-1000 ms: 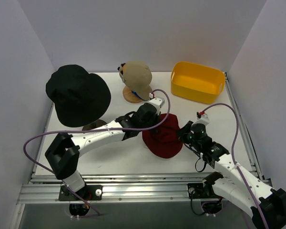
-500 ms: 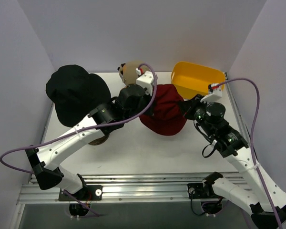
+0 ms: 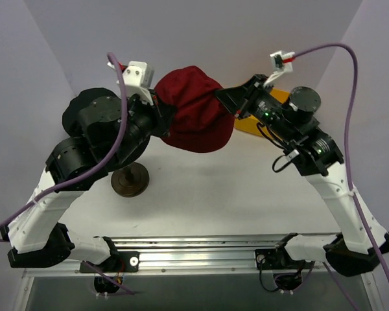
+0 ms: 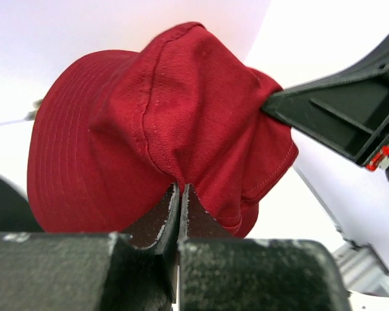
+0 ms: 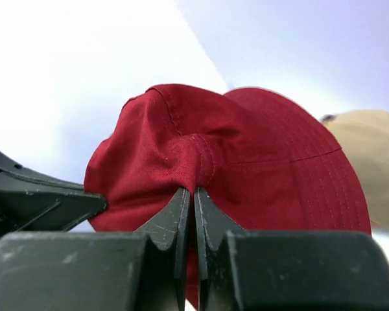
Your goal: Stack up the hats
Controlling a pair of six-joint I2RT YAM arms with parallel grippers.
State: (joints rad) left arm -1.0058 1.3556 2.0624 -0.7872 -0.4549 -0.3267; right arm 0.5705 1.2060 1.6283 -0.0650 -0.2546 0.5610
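Dark red bucket hat (image 3: 194, 110) hangs in the air above the table (image 3: 233, 194), stretched btwn both arms. Left gripper (image 4: 179, 194) is pinched tight on a fold of its brim at one side; right gripper (image 5: 193, 194) is clamped the same way on the opposite side. Yellow bin (image 3: 246, 126) sits at the back right, mostly hidden behind the right arm, contents can't be told. Black bucket hat (image 3: 71, 115) shows behind the left arm. Wooden stand (image 3: 131, 181) stands on the table below. Tan cap (image 5: 369, 149) appears beyond the red hat in the right wrist view.
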